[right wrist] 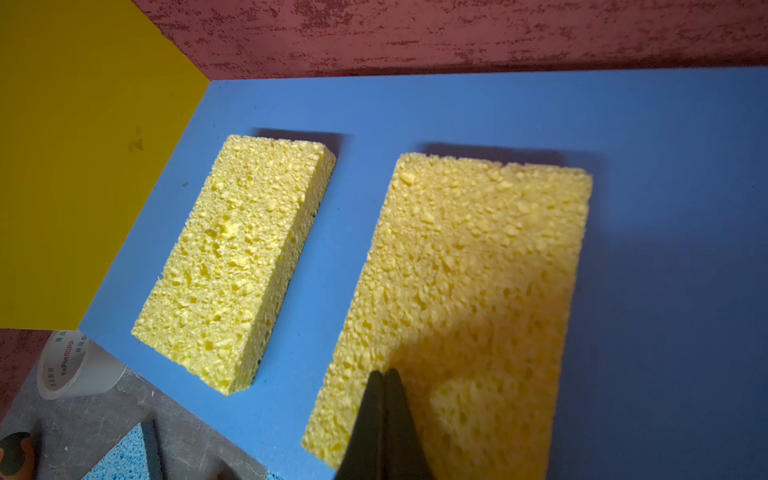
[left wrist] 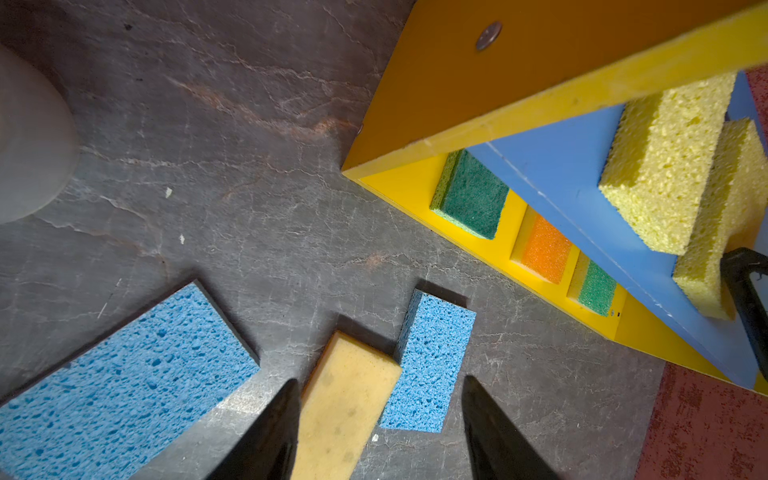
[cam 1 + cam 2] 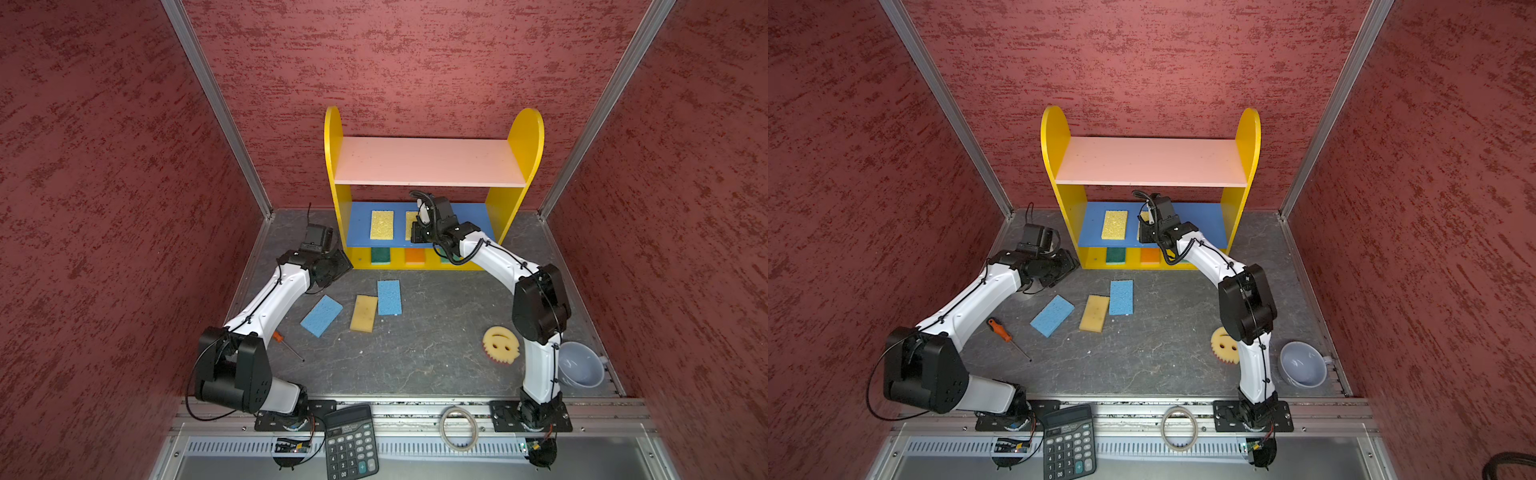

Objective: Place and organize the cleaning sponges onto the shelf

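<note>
The shelf (image 3: 525,137) is a three-tier wooden rack with yellow round-topped sides. It stands against the back wall.

- Pink top board (image 3: 428,160): bare.
- Blue middle board (image 3: 359,224): two coarse-pored yellow rectangular sponges lie flat, side by side and apart, the left yellow sponge (image 1: 237,257) and the right yellow sponge (image 1: 469,270).
- Yellow bottom board (image 2: 415,187): a green-topped sponge (image 3: 380,255), an orange-topped sponge (image 3: 414,256) and a second green-topped sponge (image 2: 596,289) lie in a row.

On the grey table (image 3: 407,357), a tan rectangular sponge (image 3: 363,313) lies between two blue porous sponges (image 3: 321,315) (image 3: 389,297). A round yellow smiley sponge (image 3: 500,344) lies near the right arm.

The right gripper (image 1: 384,374) has its fingers pressed together, grasping nothing, over the near end of the right yellow sponge. The left gripper (image 2: 381,379) has its fingers spread and empty, above the table beside the shelf.
</note>
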Robot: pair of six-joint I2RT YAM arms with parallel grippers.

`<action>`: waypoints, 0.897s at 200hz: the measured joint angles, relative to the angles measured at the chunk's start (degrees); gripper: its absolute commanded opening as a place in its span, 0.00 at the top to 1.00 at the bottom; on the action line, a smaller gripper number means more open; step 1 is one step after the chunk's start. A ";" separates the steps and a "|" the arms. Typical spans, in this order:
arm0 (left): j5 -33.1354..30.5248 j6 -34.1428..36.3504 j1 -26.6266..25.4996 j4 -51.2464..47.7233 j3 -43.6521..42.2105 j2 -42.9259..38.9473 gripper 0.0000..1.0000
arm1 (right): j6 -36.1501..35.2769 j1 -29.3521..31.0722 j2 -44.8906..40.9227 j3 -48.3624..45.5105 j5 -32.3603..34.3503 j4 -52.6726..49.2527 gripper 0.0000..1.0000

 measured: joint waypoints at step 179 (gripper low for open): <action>-0.09 0.00 -0.22 -0.17 -1.81 -1.75 0.37 | 2.58 7.06 -12.81 -12.70 1.95 -1.81 0.75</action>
